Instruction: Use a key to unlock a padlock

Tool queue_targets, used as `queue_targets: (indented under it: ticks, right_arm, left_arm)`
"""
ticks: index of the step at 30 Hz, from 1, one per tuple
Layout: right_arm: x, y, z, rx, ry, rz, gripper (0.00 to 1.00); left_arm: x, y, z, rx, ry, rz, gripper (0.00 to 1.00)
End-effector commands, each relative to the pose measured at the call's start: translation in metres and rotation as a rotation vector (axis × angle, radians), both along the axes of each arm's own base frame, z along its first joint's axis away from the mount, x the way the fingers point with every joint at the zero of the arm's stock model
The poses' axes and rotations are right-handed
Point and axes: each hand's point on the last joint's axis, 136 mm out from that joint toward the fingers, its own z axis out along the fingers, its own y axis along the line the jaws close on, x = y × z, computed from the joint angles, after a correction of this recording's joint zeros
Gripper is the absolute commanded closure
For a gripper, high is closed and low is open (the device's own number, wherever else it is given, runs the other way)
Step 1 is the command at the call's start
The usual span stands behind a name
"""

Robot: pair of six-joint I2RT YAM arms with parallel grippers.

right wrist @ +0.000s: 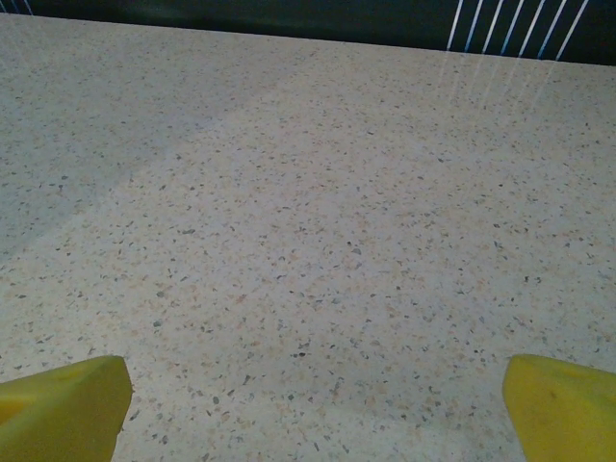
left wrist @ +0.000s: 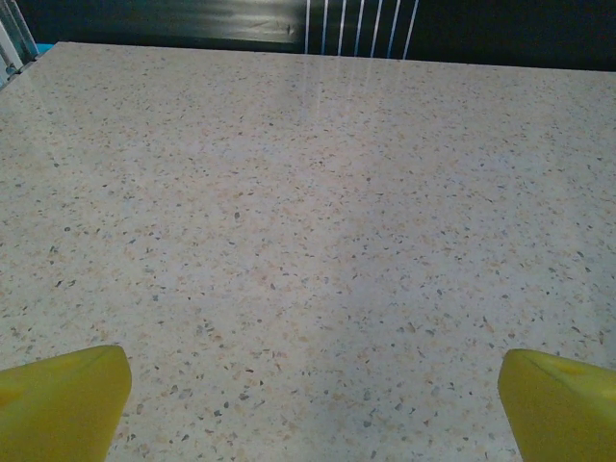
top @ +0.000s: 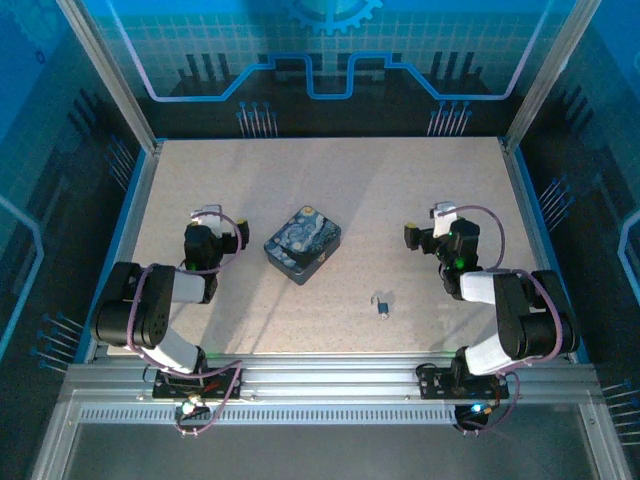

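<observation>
Top external view: the padlock [top: 381, 304] lies on the speckled counter [top: 400, 180], right of centre and toward the near edge, its thin shackle loop toward the far side. It sits apart from everything else. I cannot make out the key apart from it at this size. A dark-blue painted tin [top: 303, 244] sits flat near the middle of the counter, turned at an angle, up and to the left of the padlock and well apart from it. The left tool [top: 207, 214] is at the left side, level with the tin and just left of it, not touching it, with the arm folded back on itself. The right tool [top: 443, 213] is at the right side, farther from me than the padlock and off to its right, well apart from it. Left wrist view: left tool [left wrist: 308, 414] spread wide, one yellow fingertip [left wrist: 63, 399] in each bottom corner, bare counter [left wrist: 308, 192] between and ahead, nothing held. Right wrist view: same picture, right tool [right wrist: 313, 409] wide open, yellow fingertips [right wrist: 568, 409] at the bottom corners, nothing gripped, speckled counter [right wrist: 308, 192] running to the dark back wall.
</observation>
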Motion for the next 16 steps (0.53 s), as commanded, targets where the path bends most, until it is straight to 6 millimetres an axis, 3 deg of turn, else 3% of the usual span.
queue_targets:
  ticks: [1, 16]
  right_arm:
    - [0.0050, 0.0007, 0.0024, -0.026, -0.008, -0.005, 0.00]
    - [0.0052, 0.0005, 0.0024, -0.023, -0.006, -0.005, 0.00]
  left_arm:
    - [0.0019, -0.0024, 0.0066, -0.020, -0.016, -0.014, 0.01]
    - [0.0024, -0.0040, 0.0063, -0.017, -0.013, -0.022, 0.01]
